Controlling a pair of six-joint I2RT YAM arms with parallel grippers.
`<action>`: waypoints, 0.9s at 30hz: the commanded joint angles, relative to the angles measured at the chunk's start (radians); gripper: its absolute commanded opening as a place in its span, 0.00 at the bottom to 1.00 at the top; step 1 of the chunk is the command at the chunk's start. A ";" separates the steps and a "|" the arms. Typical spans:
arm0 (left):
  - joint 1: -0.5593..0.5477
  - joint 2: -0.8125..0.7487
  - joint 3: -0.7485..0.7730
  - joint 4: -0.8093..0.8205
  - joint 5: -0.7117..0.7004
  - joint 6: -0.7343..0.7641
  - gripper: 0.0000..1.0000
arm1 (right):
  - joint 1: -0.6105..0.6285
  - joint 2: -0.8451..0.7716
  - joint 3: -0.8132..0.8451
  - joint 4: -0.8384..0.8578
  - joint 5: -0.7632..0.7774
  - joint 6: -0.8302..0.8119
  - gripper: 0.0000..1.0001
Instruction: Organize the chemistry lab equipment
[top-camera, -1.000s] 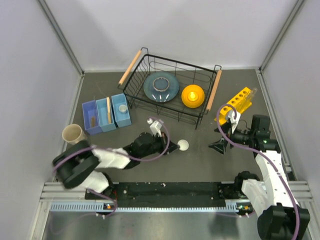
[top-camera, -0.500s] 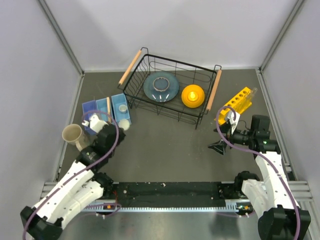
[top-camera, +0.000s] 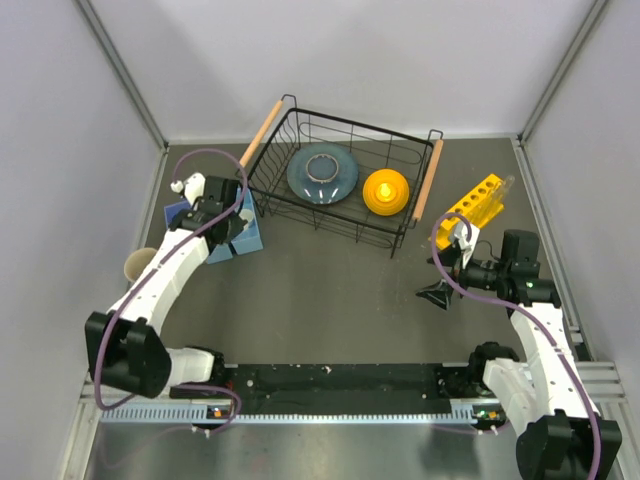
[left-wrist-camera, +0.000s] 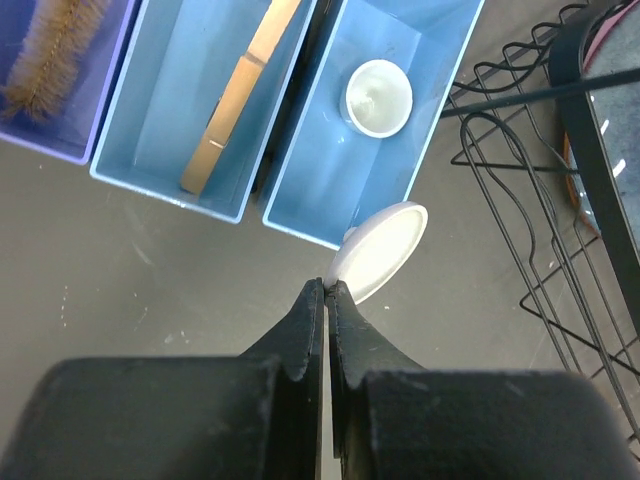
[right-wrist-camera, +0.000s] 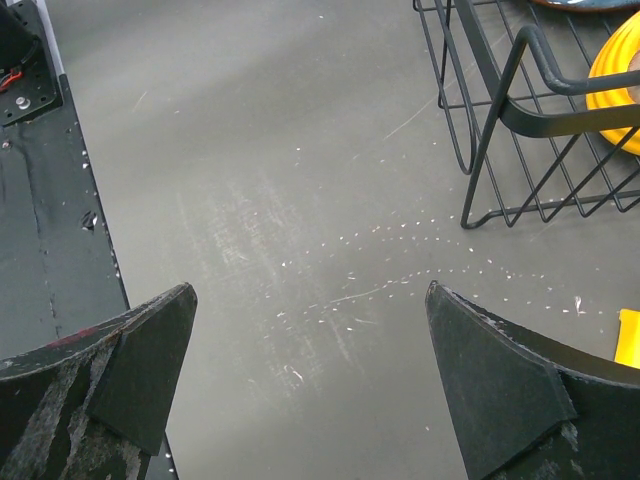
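Note:
My left gripper (top-camera: 233, 222) (left-wrist-camera: 327, 286) is shut on the rim of a small white round piece (left-wrist-camera: 380, 250) and holds it above the near end of the rightmost blue bin (left-wrist-camera: 395, 150). A second white round piece (left-wrist-camera: 378, 97) lies in that bin. A short wooden stick (left-wrist-camera: 240, 95) lies in the middle blue bin. The yellow rack (top-camera: 477, 205) with a row of holes stands at the right. My right gripper (top-camera: 437, 292) (right-wrist-camera: 310, 290) is open and empty over bare table, in front of the rack. A clear tube can be made out at the rack's far end.
A black wire basket (top-camera: 285, 190) with wooden handles holds a grey-blue plate (top-camera: 322, 172) and an orange bowl (top-camera: 386, 191). Its wires (left-wrist-camera: 520, 230) lie just right of the bins. A brush (left-wrist-camera: 55, 50) lies in the leftmost bin. A beige cup (top-camera: 138, 265) stands at the left.
My left arm has swung from the table's middle to the back left, carrying the white round piece over to the blue bins. The right arm has not moved.

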 joint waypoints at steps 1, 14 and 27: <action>0.038 0.079 0.095 -0.018 0.038 0.059 0.00 | 0.011 -0.016 0.025 0.007 -0.018 -0.029 0.99; 0.101 0.277 0.102 0.106 0.093 0.123 0.00 | 0.009 -0.021 0.024 0.004 -0.010 -0.034 0.99; 0.106 0.337 0.074 0.130 0.128 0.137 0.10 | 0.011 -0.016 0.024 0.004 -0.005 -0.039 0.99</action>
